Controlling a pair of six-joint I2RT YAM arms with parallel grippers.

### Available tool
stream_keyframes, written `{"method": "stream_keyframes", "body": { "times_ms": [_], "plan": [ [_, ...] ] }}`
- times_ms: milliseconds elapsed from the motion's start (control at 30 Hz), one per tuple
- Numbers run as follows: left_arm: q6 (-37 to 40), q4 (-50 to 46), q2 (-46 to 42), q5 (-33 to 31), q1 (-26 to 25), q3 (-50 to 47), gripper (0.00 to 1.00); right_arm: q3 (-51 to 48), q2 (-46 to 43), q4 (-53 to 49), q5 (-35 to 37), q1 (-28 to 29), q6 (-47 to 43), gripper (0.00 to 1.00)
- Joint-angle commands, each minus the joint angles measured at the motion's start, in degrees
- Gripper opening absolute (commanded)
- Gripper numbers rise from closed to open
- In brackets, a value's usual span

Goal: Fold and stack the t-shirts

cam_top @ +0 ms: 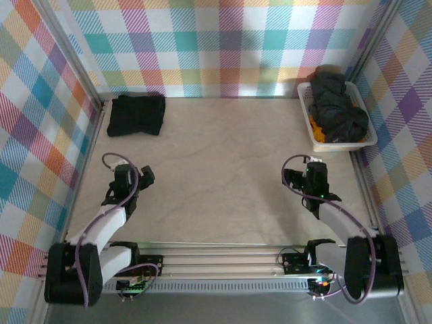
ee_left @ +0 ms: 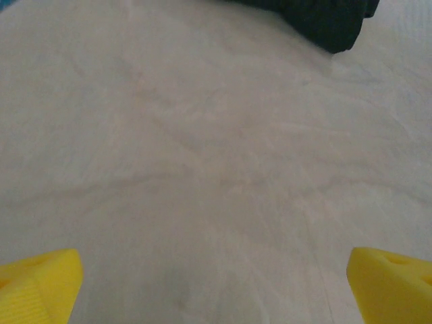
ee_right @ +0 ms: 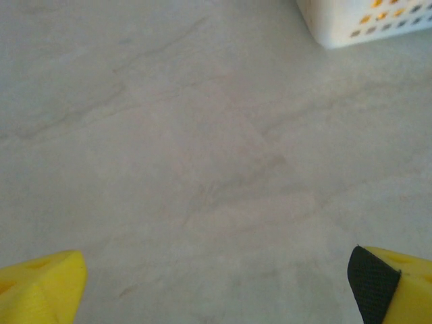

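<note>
Lying folded at the far left corner of the desk [cam_top: 223, 169], close to the checked wall: one black t-shirt [cam_top: 136, 115], a compact squarish bundle flat on the surface; its near edge also appears at the top of the left wrist view [ee_left: 324, 23].

Heap of black t-shirts [cam_top: 341, 108]: crumpled and unfolded, piled above the rim of a white basket [cam_top: 305, 121] at the far right corner of the desk; something orange [cam_top: 317, 129] shows at the basket's near left side, under the dark cloth; the basket's perforated corner shows at the top right of the right wrist view [ee_right: 364, 20].

Left pincer [cam_top: 140, 175]: over bare desk on the left side, well apart from the folded t-shirt; in its own camera [ee_left: 216, 287] the yellow fingers [ee_left: 37, 283] stand wide apart at the two lower corners, nothing between them.

Right pincer [cam_top: 312, 169]: over bare desk on the right side, near the basket but not touching it; in its own camera [ee_right: 216, 287] the yellow fingers [ee_right: 40, 287] are likewise spread wide, with a black pad on the right-hand one; nothing held.

Desk surface: pale, marbled, faint grey veins.
</note>
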Motion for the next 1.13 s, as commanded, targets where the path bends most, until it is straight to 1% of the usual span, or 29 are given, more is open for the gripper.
{"method": "stream_keyframes", "body": {
  "times_ms": [0,67,167,267,333,367,433,467,500,533,567,600,667,700,733,833,1100],
  "plan": [
    [7.87,18.25,6.29,-1.79,-0.38,0.76,1.0,-0.78,5.13,19.84,-2.93,-0.8,-4.17,1.0],
    [8.4,23.89,9.76,-1.29,-0.22,0.23,1.0,-1.68,8.5,27.48,-4.73,-2.01,-4.56,1.0],
    [9.91,29.92,14.4,-1.0,-0.2,-0.37,1.0,-0.75,12.17,31.98,-7.33,-2.92,-8.18,1.0],
    [9.94,45.0,20.68,-2.01,0.1,-4.99,1.0,-1.69,16.89,38.91,-10.08,-5.09,-7.56,1.0],
    [9.89,39.83,19.6,-1.06,0.15,-3.46,1.0,-3.64,21.94,46.83,-11.02,-5.72,-7.16,1.0],
    [10.29,41.91,20.77,-1.16,0.15,-3.55,1.0,-4.5,24.27,51.85,-11.46,-5.71,-7.58,1.0],
    [10.75,38.47,21.11,-0.51,-0.11,-1.62,1.0,-2.41,22.19,44.13,-10.76,-5.74,-7.37,1.0],
    [11.84,36.47,22.73,1.95,-0.18,0.06,1.0,-2.05,23.57,45.87,-10.33,-5.71,-7.15,1.0],
    [12.92,39.48,26.22,3.48,-0.53,1.22,1.0,-0.93,23.63,43.64,-9.97,-5.73,-6.99,1.0],
    [14.36,42.28,27.67,2.66,-1.4,0.09,1.0,1.21,23.06,38.12,-9.43,-5.62,-6.84,1.0],
    [12.81,36.88,25.51,1.93,-1.18,1.03,1.0,1.33,23.45,39.13,-8.85,-5.32,-7.07,1.0],
    [13.35,40.44,26.86,1.13,-1.51,0.34,1.0,1.25,23.43,39.15,-8.75,-5.13,-7.15,1.0],
    [13.22,38.39,26.01,1.12,-1.52,0.78,1.0,1.11,23.36,39.4,-8.69,-5.08,-7.21,1.0],
    [13.38,40.07,26.57,1.06,-1.52,0.41,1.0,1.13,23.13,38.86,-8.6,-5.0,-7.3,1.0],
    [13.22,38.39,26.07,1.16,-1.52,0.8,1.0,1.14,23.29,39.18,-8.11,-4.74,-7.66,1.0],
    [13.4,39.3,26.38,0.89,-1.61,0.72,1.0,1.4,23.34,38.61,-6.96,-3.74,-8.57,1.0],
    [13.5,38.97,26.25,0.7,-1.78,0.75,1.0,1.44,23.27,38.55,-6.53,-3.65,-8.44,1.0]
  ]
}}
